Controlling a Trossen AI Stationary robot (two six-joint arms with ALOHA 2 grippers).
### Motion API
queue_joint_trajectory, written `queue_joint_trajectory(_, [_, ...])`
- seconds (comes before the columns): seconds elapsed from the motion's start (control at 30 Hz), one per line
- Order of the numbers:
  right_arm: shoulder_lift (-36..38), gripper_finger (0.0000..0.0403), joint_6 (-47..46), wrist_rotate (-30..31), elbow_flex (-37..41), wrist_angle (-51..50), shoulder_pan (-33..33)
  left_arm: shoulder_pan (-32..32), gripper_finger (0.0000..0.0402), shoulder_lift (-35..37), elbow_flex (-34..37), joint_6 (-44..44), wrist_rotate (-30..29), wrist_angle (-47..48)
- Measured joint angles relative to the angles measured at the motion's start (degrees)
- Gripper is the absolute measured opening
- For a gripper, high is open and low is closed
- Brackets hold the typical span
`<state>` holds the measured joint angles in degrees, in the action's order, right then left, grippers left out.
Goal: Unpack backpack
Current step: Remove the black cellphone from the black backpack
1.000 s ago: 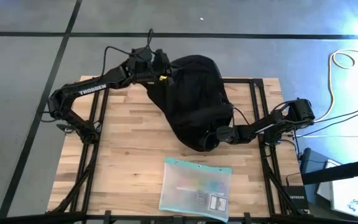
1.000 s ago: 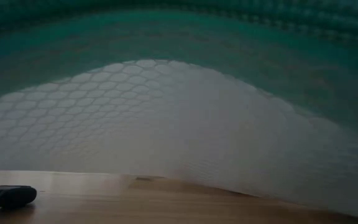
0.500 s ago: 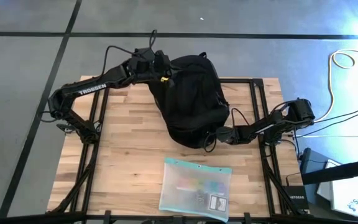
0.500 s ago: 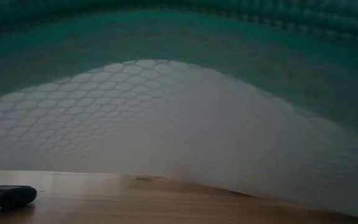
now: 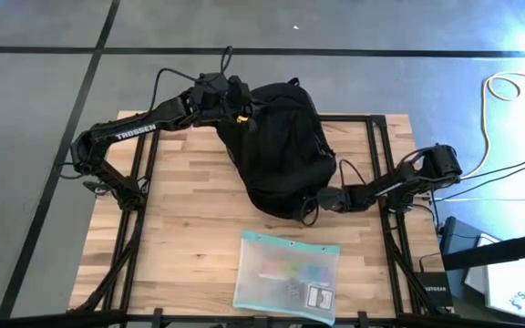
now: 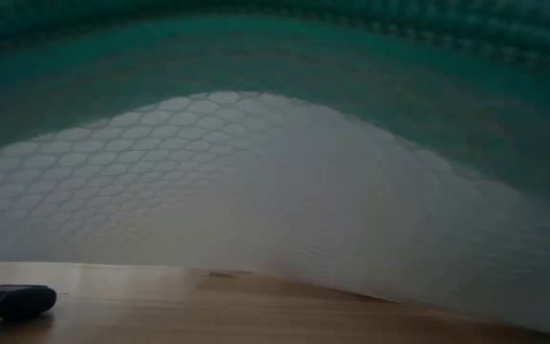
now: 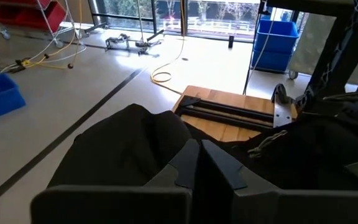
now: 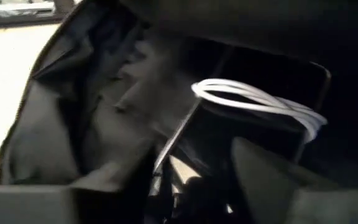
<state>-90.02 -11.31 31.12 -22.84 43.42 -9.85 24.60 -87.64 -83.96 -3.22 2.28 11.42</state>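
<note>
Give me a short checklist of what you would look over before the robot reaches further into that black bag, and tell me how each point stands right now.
1. Backpack held up at its far end: ok, the left gripper is shut on its fabric at the table's far edge.
2. Right gripper at the opening: ok, it sits at the bag's near end, looking inside.
3. Right fingers ready to grasp: cannot tell, they blur in the right wrist view.
4. Something left to take out: ok, a coiled white cable lies inside on a dark flat object.
5. Room to set things down: ok, bare wooden table shows beside the zip pouch.
</note>
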Motion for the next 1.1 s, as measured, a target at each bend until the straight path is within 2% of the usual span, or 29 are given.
queue_joint_trajectory(0.1, [0.00, 0.0366, -0.36, -0.26, -0.14, -0.04, -1.19, -0.16, 0.0000, 0.00, 0.00, 0.02, 0.00, 0.12])
queue_joint_trajectory(0.17, [0.00, 0.0387, -1.33, -0.27, -0.15, -0.39, -1.13, -0.25, 0.0000, 0.00, 0.01, -0.03, 0.02, -0.46])
queue_joint_trajectory(0.33, [-0.02, 0.0354, -5.40, 2.31, -1.74, -5.24, -0.90, -0.26, 0.0000, 0.02, 0.02, -0.02, 0.04, -0.11])
queue_joint_trajectory(0.5, [-0.04, 0.0367, -6.49, 0.65, -6.70, -16.30, -0.44, -0.28, 0.0000, 0.02, 0.02, -0.02, 0.04, -0.22])
queue_joint_trajectory(0.57, [-0.04, 0.0379, -8.21, -1.91, -9.43, -22.79, 1.29, -0.28, 0.0000, 0.01, 0.02, 0.00, 0.03, -0.02])
queue_joint_trajectory(0.67, [-0.14, 0.0396, -12.88, -9.56, -14.83, -35.76, 5.51, -0.35, 0.0000, 0.01, 0.02, 0.00, 0.04, -0.02])
queue_joint_trajectory(0.73, [-0.65, 0.0396, -13.75, -14.10, -18.58, -43.67, 8.19, -0.37, 0.0000, 0.00, 0.02, -0.02, 0.04, -0.02])
queue_joint_trajectory(0.8, [-0.70, 0.0392, -13.21, -15.47, -21.72, -49.71, 10.17, -0.37, 0.0000, 0.00, 0.02, 0.00, 0.02, -0.02])
queue_joint_trajectory(0.93, [-0.68, 0.0395, -11.04, -16.47, -26.85, -55.43, 13.34, -0.51, 0.0000, 0.00, 0.04, -0.11, 0.02, 0.00])
queue_joint_trajectory(1.1, [-0.74, 0.0398, -14.38, -27.13, -28.81, -58.79, 19.01, -0.66, 0.0000, 0.00, 0.07, -0.58, 0.03, 0.09])
